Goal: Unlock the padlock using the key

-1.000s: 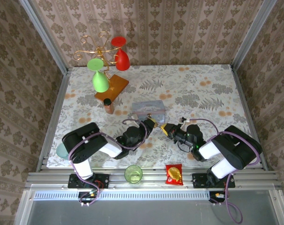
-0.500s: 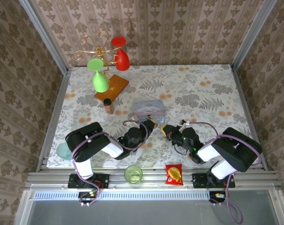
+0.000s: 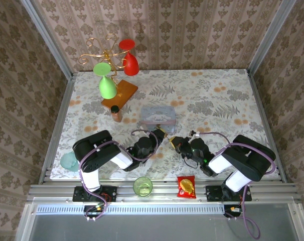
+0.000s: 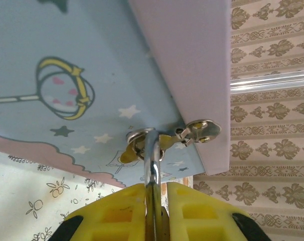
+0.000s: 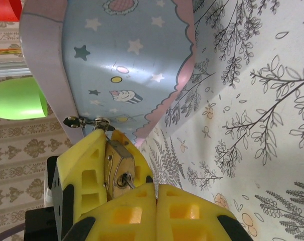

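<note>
One padlock [image 5: 116,166], one tin [image 3: 158,116], two goblets [image 3: 107,87] [image 3: 131,63], two cups [image 3: 142,186], one packet [image 3: 185,187].

Both arms are built alike. The left arm [image 3: 98,150] and the right arm [image 3: 246,161] are chains of glossy black, rounded joint housings joined by a smooth white link. Each is bolted down on a black base plate [image 3: 94,194]. A lilac cable [image 3: 83,173] loops from joint to joint along the left arm, and a matching one [image 3: 250,223] trails from the right arm's foot. The left gripper [image 4: 156,187] has bright yellow moulded plastic fingers [image 4: 117,211], blocky, with shallow rectangular pockets and black mounts at the rear corners. The right gripper [image 5: 156,188] has the same yellow pocketed fingers [image 5: 187,213] and black corners.
</note>
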`<control>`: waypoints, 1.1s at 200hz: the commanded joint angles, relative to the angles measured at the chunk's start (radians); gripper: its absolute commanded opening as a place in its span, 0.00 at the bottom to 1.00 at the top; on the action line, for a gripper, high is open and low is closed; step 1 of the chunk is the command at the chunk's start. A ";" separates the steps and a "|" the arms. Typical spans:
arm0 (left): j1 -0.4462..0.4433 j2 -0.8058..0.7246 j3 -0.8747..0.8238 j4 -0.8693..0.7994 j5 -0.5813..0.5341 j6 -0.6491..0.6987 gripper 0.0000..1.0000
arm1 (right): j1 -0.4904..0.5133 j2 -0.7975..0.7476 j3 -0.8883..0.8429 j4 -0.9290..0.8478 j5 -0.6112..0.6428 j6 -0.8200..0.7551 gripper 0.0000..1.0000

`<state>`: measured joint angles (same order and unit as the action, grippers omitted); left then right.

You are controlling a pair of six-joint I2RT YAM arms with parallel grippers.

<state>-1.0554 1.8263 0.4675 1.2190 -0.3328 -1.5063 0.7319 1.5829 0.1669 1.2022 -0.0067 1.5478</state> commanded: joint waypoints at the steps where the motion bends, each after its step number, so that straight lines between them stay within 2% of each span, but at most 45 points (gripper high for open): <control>1: -0.051 0.020 0.055 0.072 0.147 0.016 0.00 | 0.034 -0.008 0.067 0.103 -0.061 -0.023 0.00; 27: -0.054 0.037 0.062 0.070 0.162 0.003 0.00 | 0.039 -0.035 0.064 0.067 -0.031 -0.051 0.00; 53: -0.058 0.039 0.049 0.072 0.164 -0.008 0.00 | 0.026 -0.119 0.039 -0.077 0.007 -0.101 0.00; 98: -0.066 0.037 0.039 0.078 0.165 -0.024 0.00 | -0.063 -0.278 0.032 -0.316 -0.077 -0.181 0.00; 114: -0.069 0.041 0.052 0.081 0.174 -0.034 0.00 | -0.080 -0.272 0.023 -0.290 -0.107 -0.178 0.00; 143: -0.071 0.011 0.061 0.079 0.193 -0.028 0.00 | -0.194 -0.261 -0.016 -0.246 -0.206 -0.174 0.00; 188: -0.077 0.031 0.059 0.082 0.186 -0.045 0.00 | -0.196 -0.294 0.027 -0.290 -0.246 -0.200 0.00; 220: -0.077 0.033 0.065 0.082 0.172 -0.032 0.00 | -0.147 -0.314 0.020 -0.313 -0.191 -0.203 0.00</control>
<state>-1.0904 1.8618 0.5007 1.2430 -0.2474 -1.5387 0.5507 1.3071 0.1516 0.8627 -0.2386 1.3670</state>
